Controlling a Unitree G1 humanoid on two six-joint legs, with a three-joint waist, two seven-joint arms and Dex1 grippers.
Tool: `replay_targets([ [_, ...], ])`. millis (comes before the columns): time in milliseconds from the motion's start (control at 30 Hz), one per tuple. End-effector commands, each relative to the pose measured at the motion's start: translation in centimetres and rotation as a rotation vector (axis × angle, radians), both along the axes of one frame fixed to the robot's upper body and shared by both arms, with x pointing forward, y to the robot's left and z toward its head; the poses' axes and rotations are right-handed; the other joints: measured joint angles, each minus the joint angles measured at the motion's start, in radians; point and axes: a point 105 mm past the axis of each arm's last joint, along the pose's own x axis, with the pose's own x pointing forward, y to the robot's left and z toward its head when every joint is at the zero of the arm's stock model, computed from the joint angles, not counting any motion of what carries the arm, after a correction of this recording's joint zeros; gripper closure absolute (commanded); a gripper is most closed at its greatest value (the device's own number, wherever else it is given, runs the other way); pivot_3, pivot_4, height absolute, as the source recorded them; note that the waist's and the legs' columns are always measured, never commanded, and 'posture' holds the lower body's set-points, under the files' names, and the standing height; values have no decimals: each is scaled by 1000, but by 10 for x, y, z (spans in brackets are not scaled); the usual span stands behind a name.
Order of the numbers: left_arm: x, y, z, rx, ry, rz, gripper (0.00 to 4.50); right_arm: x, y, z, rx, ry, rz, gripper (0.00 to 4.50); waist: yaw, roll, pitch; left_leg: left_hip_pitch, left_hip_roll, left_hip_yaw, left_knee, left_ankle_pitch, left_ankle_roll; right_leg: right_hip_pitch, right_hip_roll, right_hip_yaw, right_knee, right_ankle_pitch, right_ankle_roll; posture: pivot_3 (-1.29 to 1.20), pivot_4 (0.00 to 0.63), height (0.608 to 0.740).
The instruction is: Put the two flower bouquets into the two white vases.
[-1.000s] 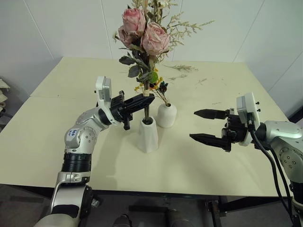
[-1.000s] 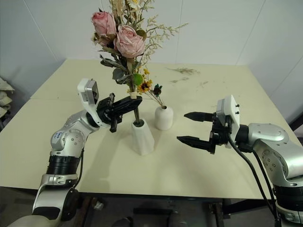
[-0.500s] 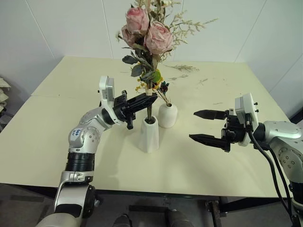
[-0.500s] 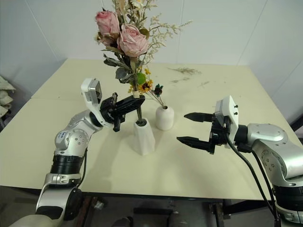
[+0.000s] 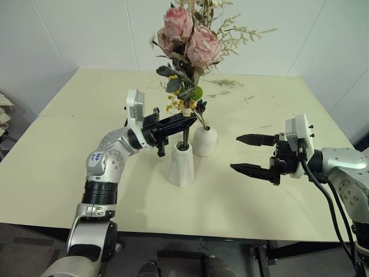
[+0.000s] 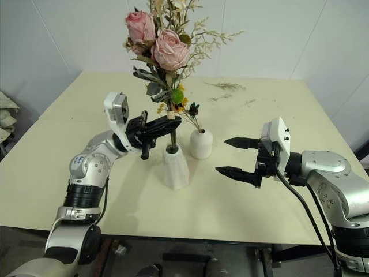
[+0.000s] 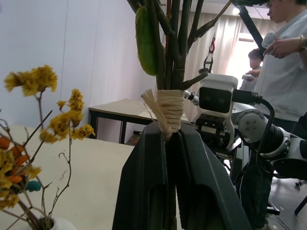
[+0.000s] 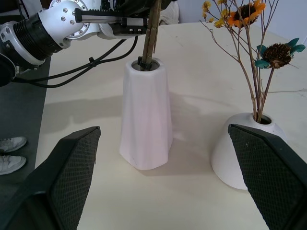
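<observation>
My left gripper (image 5: 187,121) is shut on the bound stems of the pink rose bouquet (image 5: 190,40), just above the taller white vase (image 5: 180,164). The stem ends reach down into that vase's mouth (image 8: 146,64). In the left wrist view the fingers (image 7: 144,191) clamp the stems at their raffia tie (image 7: 168,108). The thin bouquet of yellow flowers (image 8: 240,14) stands in the shorter rounded vase (image 5: 204,141), right behind the tall one. To the right of both vases my right gripper (image 5: 234,153) hovers open and empty, pointing at them.
The vases stand near the middle of a pale table (image 5: 86,98). Loose dried sprigs (image 5: 222,82) lie near its far edge. The left wrist view catches a person (image 7: 288,72) standing beyond the table.
My left gripper has edged a little to the right with the rose bouquet, whose stems stay in the tall vase's mouth. The right gripper has kept still.
</observation>
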Motion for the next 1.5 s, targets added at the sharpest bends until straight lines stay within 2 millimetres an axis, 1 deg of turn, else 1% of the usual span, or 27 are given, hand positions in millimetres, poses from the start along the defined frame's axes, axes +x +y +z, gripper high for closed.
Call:
replay_targets([
  [33, -9, -5, 15, 0, -69, -25, 4478, -1, 1, 7, 7, -42, 1, 0, 0, 0, 0, 0, 0, 0, 0, 0, 0, 0, 0, 0, 0, 0, 0, 0, 150, 740],
  [200, -10, -5, 18, 2, -85, -16, 4478, -1, 1, 6, 9, -41, -3, 0, -2, 0, 0, 0, 0, 0, 0, 0, 0, 0, 0, 0, 0, 0, 0, 0, 150, 740],
  [300, -7, 0, 12, 24, -70, 7, 4478, -1, 1, 6, 11, -42, -7, 0, -2, 0, 0, 0, 0, 0, 0, 0, 0, 0, 0, 0, 0, 0, 0, 0, 150, 740],
  [433, -3, 5, 9, 29, -60, 37, 4478, 0, 1, 6, 12, -43, -13, 0, -1, 0, 0, 0, 0, 0, -1, 0, 0, 0, 0, 0, 0, 0, 0, 0, 150, 740],
  [700, 5, 8, -8, 43, 2, 55, 4478, 1, 2, 5, 18, -43, -14, 0, -1, 0, 0, 0, 0, 0, -1, -1, 0, 0, 0, 0, 0, 0, 1, 0, 150, 740],
  [800, 5, 7, -16, 68, 17, 48, 4478, 1, 2, 6, 19, -45, -15, 0, -1, 0, 0, 0, 0, 0, -1, -1, 0, 0, 0, 0, 0, 0, 1, 0, 150, 740],
  [933, 5, 9, -22, 88, 30, 53, 4478, 1, 2, 6, 19, -46, -18, 0, -2, 0, 0, 0, 0, 0, -1, -1, 0, 0, 0, 0, 0, 0, 1, 0, 150, 740],
  [1200, 2, 11, -40, 172, 41, 56, 4478, 0, 2, 6, 22, -46, -19, 0, -1, 0, 0, 0, 0, 0, -1, -1, 0, 0, 0, 0, 0, 0, 0, 0, 150, 740],
  [1333, 1, 12, -42, 181, 40, 56, 4478, 1, 2, 6, 20, -47, -20, 0, -2, 0, 0, 0, 0, 0, -1, -1, 0, 0, 0, 0, -1, 0, 0, 0, 150, 740],
  [1367, 0, 12, -42, 183, 40, 55, 3963, 1, 2, 6, 19, -47, -20, 0, -2, 0, 0, 0, 0, 0, -1, -1, 0, 0, 0, 0, -1, 0, 0, 0, 150, 740],
  [1400, -1, 12, -42, 186, 39, 53, 3789, 0, 2, 6, 19, -47, -20, 0, -2, 0, 0, 0, 0, 0, -1, -1, 0, 0, 0, 0, -1, 0, 0, 0, 150, 740],
  [1467, -4, 13, -42, 199, 35, 46, 3282, 0, 1, 6, 18, -47, -21, 0, -2, 0, 0, 0, 0, 0, -1, -1, 0, 0, 0, 0, -1, 0, 0, 0, 150, 740],
  [1500, -5, 14, -41, 204, 32, 43, 2939, 1, 1, 6, 18, -47, -21, 0, -2, 0, 0, 0, 0, 0, -1, -1, 0, 0, 0, 0, -1, 0, 0, 0, 150, 740],
])
